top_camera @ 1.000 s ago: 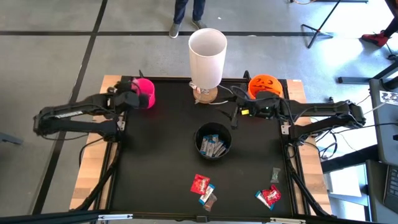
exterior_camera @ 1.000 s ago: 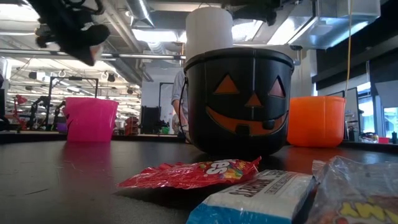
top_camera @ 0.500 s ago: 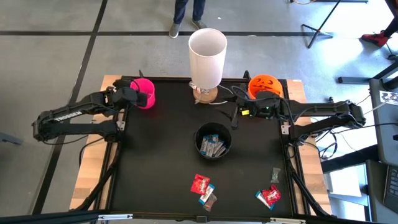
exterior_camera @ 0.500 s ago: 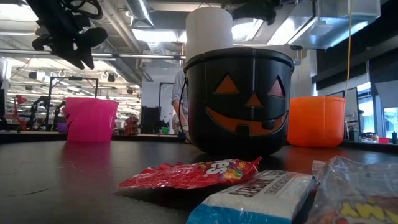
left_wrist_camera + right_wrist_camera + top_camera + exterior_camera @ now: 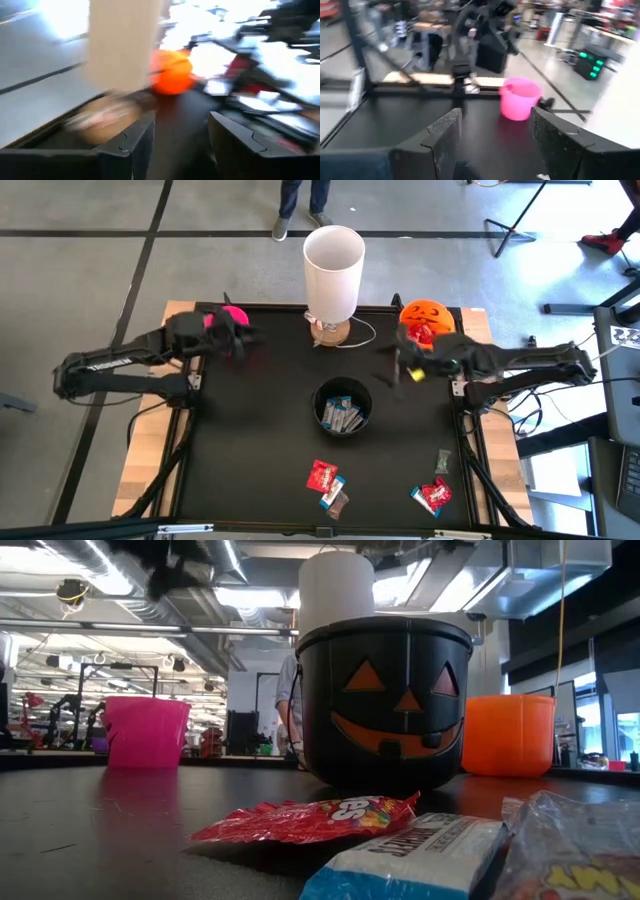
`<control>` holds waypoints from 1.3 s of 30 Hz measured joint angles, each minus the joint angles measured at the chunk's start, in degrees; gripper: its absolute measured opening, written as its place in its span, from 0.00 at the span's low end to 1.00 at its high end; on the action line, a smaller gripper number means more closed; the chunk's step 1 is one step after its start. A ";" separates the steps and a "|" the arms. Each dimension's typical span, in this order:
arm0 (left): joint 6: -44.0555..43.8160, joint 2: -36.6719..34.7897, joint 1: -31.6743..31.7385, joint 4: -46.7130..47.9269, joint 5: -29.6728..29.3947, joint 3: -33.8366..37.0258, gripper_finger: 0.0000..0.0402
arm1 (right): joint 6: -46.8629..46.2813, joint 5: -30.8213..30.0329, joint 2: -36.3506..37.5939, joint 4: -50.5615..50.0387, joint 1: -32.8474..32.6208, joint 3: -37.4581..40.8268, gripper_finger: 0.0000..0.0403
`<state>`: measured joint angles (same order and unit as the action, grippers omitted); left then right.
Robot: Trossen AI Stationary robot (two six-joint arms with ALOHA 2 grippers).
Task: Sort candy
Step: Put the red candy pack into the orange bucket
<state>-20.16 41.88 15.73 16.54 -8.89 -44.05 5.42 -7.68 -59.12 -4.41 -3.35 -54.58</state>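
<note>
Loose candy lies near the table's near edge: a red packet, a blue-and-white bar and a brownish wrapper in one group, and red packets and a grey wrapper to their right. More blue-and-white bars lie in the black pumpkin bucket. Red candy shows inside the orange pumpkin bucket. My left gripper hovers beside the pink cup, open and empty. My right gripper hovers in front of the orange bucket, open and empty.
A tall white cylinder stands on a round wooden base at the table's far edge, between the pink cup and the orange bucket. The black bucket stands mid-table. In the low view a red packet and a blue-and-white bar lie close to the camera.
My left gripper has risen and moved a little, still by the pink cup. My right gripper has drawn back toward the table's right edge, so more of the orange bucket now shows. The candy on the table has kept still.
</note>
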 joint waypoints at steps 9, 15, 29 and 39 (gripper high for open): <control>4.46 8.37 -18.40 -7.88 -2.87 -0.02 0.41 | -3.67 -9.64 4.22 -19.68 -13.54 -0.02 0.58; 7.10 15.48 -26.78 -16.44 -6.62 0.02 0.41 | -13.98 -9.11 2.39 -34.65 -22.36 0.02 0.58; 7.21 22.40 -30.78 -21.62 -11.31 0.00 0.41 | -47.10 6.98 -8.88 -56.99 -41.99 0.02 0.58; 7.10 22.57 -30.78 -21.81 -11.63 0.00 0.40 | -56.50 11.34 -18.71 -38.16 -53.69 2.68 0.58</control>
<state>-13.06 64.45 -15.05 -5.28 -20.52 -44.05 -51.07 3.66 -77.84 -42.57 -57.04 -51.90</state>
